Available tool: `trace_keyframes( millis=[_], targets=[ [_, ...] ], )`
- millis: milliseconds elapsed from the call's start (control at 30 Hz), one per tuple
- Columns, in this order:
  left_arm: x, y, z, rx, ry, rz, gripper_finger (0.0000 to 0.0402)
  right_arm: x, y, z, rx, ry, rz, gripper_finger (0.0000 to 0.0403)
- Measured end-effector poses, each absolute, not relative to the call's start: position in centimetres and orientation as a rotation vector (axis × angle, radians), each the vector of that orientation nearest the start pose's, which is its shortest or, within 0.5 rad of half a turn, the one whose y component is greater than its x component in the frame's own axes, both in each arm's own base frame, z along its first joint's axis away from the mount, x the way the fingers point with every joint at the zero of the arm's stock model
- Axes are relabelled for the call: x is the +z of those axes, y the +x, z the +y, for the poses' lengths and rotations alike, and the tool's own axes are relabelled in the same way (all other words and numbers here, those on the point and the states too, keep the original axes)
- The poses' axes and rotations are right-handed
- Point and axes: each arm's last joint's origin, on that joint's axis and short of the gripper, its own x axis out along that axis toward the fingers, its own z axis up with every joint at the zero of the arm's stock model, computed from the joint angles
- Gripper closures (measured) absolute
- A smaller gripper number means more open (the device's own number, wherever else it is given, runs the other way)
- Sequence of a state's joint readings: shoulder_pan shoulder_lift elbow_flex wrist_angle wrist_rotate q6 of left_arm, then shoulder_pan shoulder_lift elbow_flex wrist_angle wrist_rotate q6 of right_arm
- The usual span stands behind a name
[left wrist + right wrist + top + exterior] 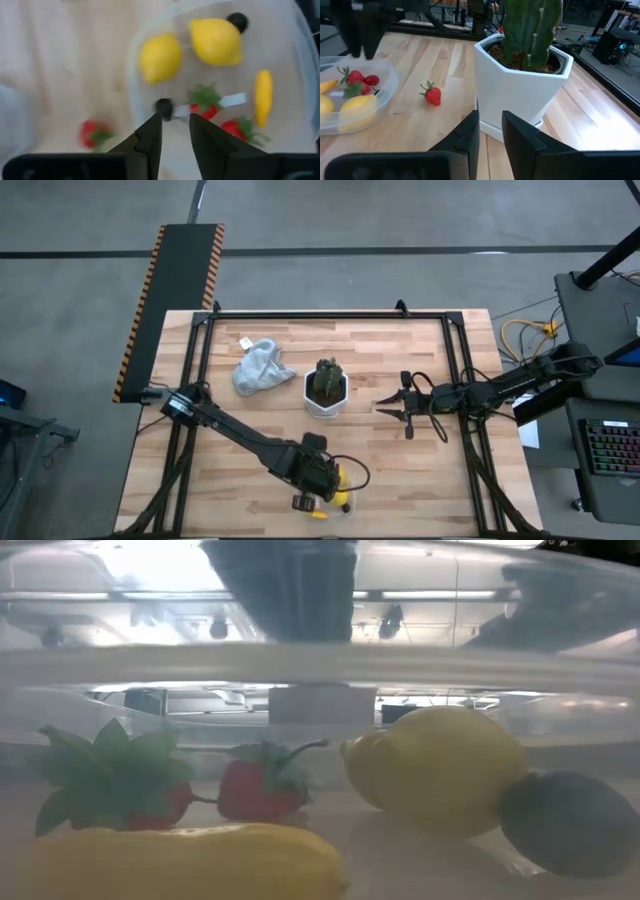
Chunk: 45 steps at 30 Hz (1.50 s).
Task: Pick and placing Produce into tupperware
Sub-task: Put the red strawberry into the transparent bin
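My left gripper (175, 132) hangs parted over the tub (300, 60). The stray strawberry (432, 95), between the pot and the tub, looks light and slippery; I'd pinch its body.

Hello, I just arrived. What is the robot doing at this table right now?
The robot is sorting small toy produce into a clear tupperware at the near edge of the table. The left gripper hangs just above the tub with its fingers slightly apart and empty; a small dark berry lies right at its fingertips. Two lemons, strawberries and a thin yellow piece are already inside. One strawberry remains outside on the wood. The right gripper waits beside the white plant pot.
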<state>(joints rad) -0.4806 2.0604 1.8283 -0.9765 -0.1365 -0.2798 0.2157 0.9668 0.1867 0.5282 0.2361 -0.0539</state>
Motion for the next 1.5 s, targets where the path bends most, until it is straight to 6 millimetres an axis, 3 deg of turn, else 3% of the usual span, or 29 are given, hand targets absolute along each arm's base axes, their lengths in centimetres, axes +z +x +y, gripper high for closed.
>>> trace_keyframes(
  millis=[200, 467, 633, 767, 1233, 1500],
  targets=[
    [27.2, 37.9, -17.1, 0.032, 0.135, 1.163, 0.0316, 16.7, 17.7, 3.2, -0.015, -0.1, 0.246, 0.0333],
    [28.4, 38.3, -13.9, 0.343, -0.283, 1.113, 0.0316, 16.7, 17.7, 3.2, -0.016, -0.089, 0.244, 0.0323],
    [27.6, 38.4, -12.4, 0.493, -0.584, 1.155, 0.0316, 16.7, 17.7, 3.2, -0.014, -0.108, 0.244, 0.0322],
    [27.0, 38.5, -12.2, 0.514, -0.692, 1.201, 0.0316, 16.8, 17.7, 3.2, -0.011, -0.131, 0.243, 0.0328],
    [23.4, 38.3, -12.1, 0.666, -0.872, 1.191, 0.0316, 16.7, 17.7, 3.2, -0.01, -0.135, 0.246, 0.0316],
    [23.0, 38.7, -12.3, 0.674, -0.935, 1.177, 0.0316, 16.4, 17.6, 3.2, -0.009, -0.144, 0.28, 0.0313]
  ],
)
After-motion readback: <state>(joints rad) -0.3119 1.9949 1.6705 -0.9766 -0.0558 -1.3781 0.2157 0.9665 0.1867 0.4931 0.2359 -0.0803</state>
